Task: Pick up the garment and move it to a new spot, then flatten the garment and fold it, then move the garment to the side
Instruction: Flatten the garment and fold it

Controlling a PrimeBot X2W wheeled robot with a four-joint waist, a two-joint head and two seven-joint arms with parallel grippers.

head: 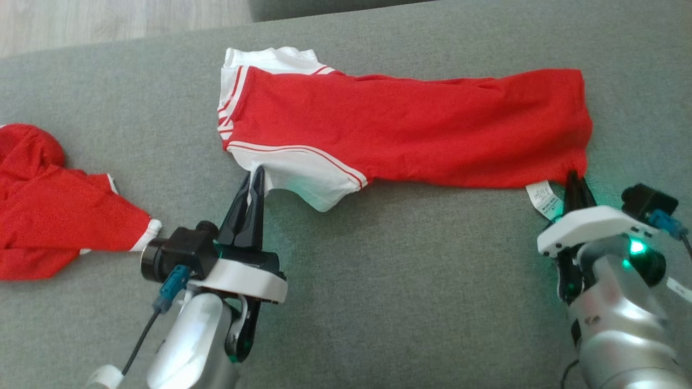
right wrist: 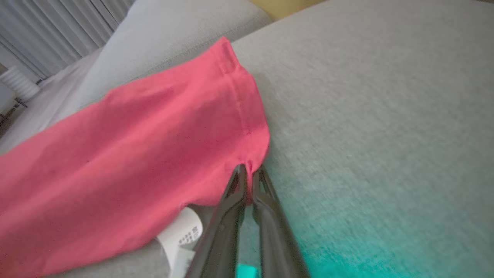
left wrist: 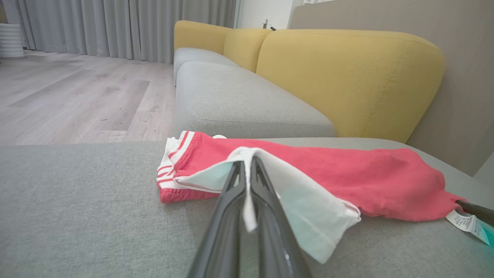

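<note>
Now left end effector [head: 255,179] and right end effector [head: 576,182] pinch garment [head: 405,129]; second garment [head: 48,216] apart.

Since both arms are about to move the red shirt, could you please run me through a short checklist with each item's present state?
1. Left gripper shut on the white sleeve: ok.
2. Right gripper shut on the hem corner: ok.
3. Red shirt flat between the two grips: not ok, the sleeve end is bunched.
4. Care label tucked in: not ok, it sticks out beside the right gripper.
5. Second red garment apart from the shirt: ok.
6. Both fabric layers pinched: cannot tell.
</note>
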